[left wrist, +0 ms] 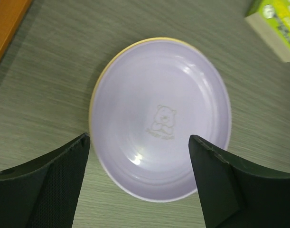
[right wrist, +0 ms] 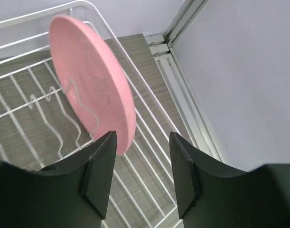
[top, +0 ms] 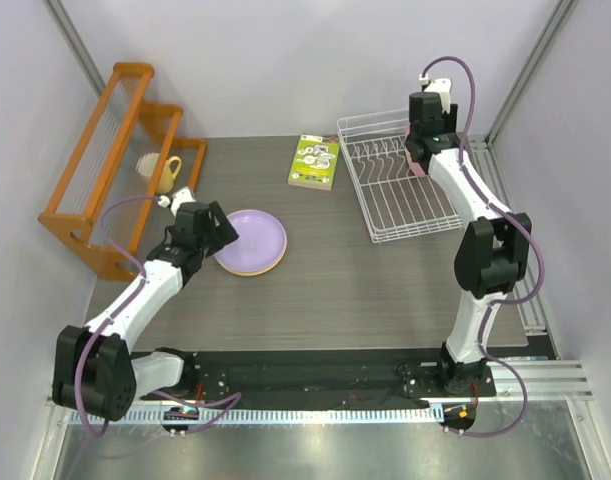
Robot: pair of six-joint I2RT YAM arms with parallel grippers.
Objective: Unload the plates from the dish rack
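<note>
A pale lilac plate (top: 251, 238) lies flat on the table, stacked on an orange-yellow plate (top: 247, 271) whose rim shows beneath it. In the left wrist view the lilac plate (left wrist: 159, 118) has the yellow rim (left wrist: 94, 97) at its left. My left gripper (left wrist: 139, 138) is open and empty, well above the stack's left edge. A pink plate (right wrist: 92, 80) stands on edge between the tines of the white wire dish rack (right wrist: 149, 159). My right gripper (right wrist: 142, 135) is open over the rack (top: 410, 205), its left finger beside the plate's lower edge (top: 415, 165).
An orange wooden rack (top: 105, 160) with a yellow mug (top: 168, 172) stands at the far left. A green-white booklet (top: 315, 162) lies between the stack and the dish rack, also in the left wrist view (left wrist: 275, 23). A wall and metal rail (right wrist: 182, 90) lie close right of the dish rack.
</note>
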